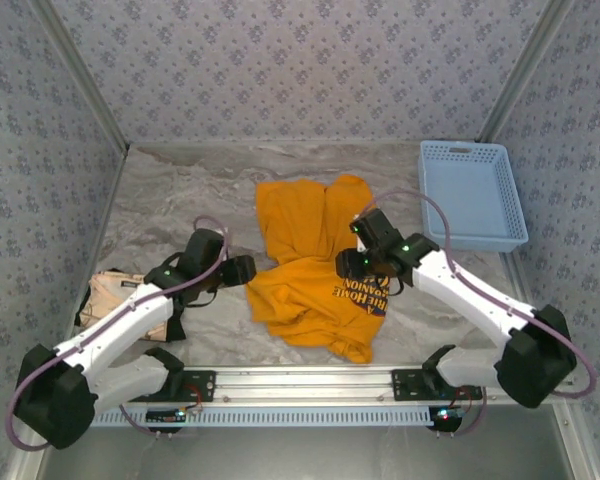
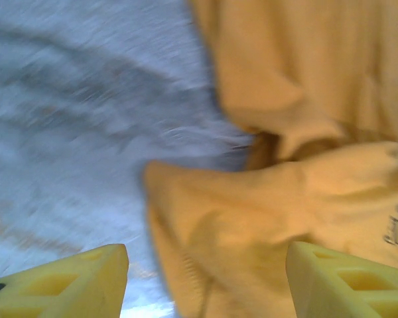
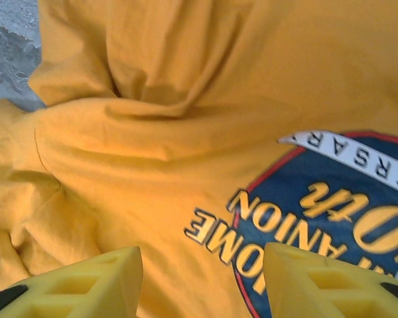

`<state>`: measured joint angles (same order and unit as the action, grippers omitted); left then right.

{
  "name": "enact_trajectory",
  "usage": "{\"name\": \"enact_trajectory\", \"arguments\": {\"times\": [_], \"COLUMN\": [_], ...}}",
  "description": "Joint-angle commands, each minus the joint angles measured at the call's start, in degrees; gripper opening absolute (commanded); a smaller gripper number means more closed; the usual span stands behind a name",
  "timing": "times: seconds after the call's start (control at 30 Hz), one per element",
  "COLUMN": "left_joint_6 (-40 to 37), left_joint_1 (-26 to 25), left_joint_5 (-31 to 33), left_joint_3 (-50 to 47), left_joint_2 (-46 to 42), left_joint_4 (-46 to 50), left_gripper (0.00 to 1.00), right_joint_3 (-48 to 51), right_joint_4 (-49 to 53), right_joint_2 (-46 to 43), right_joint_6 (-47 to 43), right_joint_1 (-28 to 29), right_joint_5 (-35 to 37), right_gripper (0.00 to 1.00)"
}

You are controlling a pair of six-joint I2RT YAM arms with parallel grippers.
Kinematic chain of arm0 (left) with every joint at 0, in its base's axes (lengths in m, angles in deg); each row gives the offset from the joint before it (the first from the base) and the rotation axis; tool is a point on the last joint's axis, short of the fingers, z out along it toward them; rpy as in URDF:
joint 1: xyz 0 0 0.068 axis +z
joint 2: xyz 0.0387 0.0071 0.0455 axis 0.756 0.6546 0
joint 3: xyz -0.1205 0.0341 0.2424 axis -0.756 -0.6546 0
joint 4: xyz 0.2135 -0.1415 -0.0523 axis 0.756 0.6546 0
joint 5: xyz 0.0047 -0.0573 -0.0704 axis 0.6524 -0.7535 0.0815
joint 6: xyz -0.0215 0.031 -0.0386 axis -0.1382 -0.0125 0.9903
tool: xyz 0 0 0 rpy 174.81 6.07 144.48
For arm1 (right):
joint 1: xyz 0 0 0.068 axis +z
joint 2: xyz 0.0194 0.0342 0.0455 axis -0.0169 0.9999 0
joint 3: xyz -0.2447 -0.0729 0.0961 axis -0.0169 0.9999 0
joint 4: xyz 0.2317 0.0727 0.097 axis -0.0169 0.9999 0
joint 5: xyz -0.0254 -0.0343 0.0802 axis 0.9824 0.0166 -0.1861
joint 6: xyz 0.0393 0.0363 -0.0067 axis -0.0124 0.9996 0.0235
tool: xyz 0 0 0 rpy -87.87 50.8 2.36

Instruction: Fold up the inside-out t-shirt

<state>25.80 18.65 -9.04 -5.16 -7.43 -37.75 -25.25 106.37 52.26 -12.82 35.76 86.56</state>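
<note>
Jaws on both arms stand apart, nothing clamped. Left jaws: yellow fingertips (image 2: 66, 281) wide apart at the left edge of the t-shirt (image 1: 310, 250), one over bare bench (image 1: 170, 190), the other over cloth. Right jaws: fingertips (image 3: 79, 281) also apart, above the shirt's dark blue print (image 3: 331, 218), no fabric pinched between them. T-shirt lies crumpled mid-bench between my two arms. It's orange-yellow, print facing up on the near half, far half bunched in folds toward the back wall. Blue basket (image 1: 473, 195) sits far right, apart from the shirt. Beige cloth (image 1: 108, 292) lies partly under my left arm at the left edge.
</note>
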Motion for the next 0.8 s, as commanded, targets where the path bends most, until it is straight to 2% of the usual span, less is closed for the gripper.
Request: {"name": "enact_trajectory", "arguments": {"times": [0.0,0.13,0.23,0.37,0.53,0.6,0.67,0.77], "left_joint_6": [8.81,7.43,5.57,4.87,4.06,3.09,2.55,1.89], "left_joint_1": [2.61,5.45,6.15,6.05,4.49,4.10,4.09,4.10], "left_joint_5": [-2.80,-9.39,-11.67,-16.24,-18.52,-18.45,-18.32,-19.62], "left_joint_3": [-0.92,0.38,3.59,5.62,7.61,8.38,8.29,7.96], "left_joint_2": [-0.04,7.17,14.18,20.53,25.64,26.83,28.01,29.27], "left_joint_4": [0.39,-2.69,-1.48,-5.58,-8.37,-8.15,-8.38,-9.63], "left_gripper": [0.67,0.69,0.69,0.68,0.65,0.56,0.37,0.16], "right_joint_3": [-3.76,-6.81,-9.25,-12.34,-18.17,-20.55,-24.38,-30.49], "right_joint_4": [0.40,-1.04,-2.40,-4.89,-6.90,-7.83,-7.51,-6.61], "right_joint_2": [3.54,7.04,9.36,13.14,19.38,22.81,26.95,33.19], "right_joint_6": [-3.66,-4.41,-4.51,-3.82,0.09,0.85,0.77,-0.30], "right_joint_1": [-0.29,-0.55,-1.15,-3.01,-6.14,-6.88,-7.44,-7.40], "right_joint_5": [-0.78,-0.57,-0.38,2.44,3.42,3.30,3.11,4.95], "right_gripper": [0.53,0.53,0.53,0.55,0.60,0.60,0.58,0.57]}}
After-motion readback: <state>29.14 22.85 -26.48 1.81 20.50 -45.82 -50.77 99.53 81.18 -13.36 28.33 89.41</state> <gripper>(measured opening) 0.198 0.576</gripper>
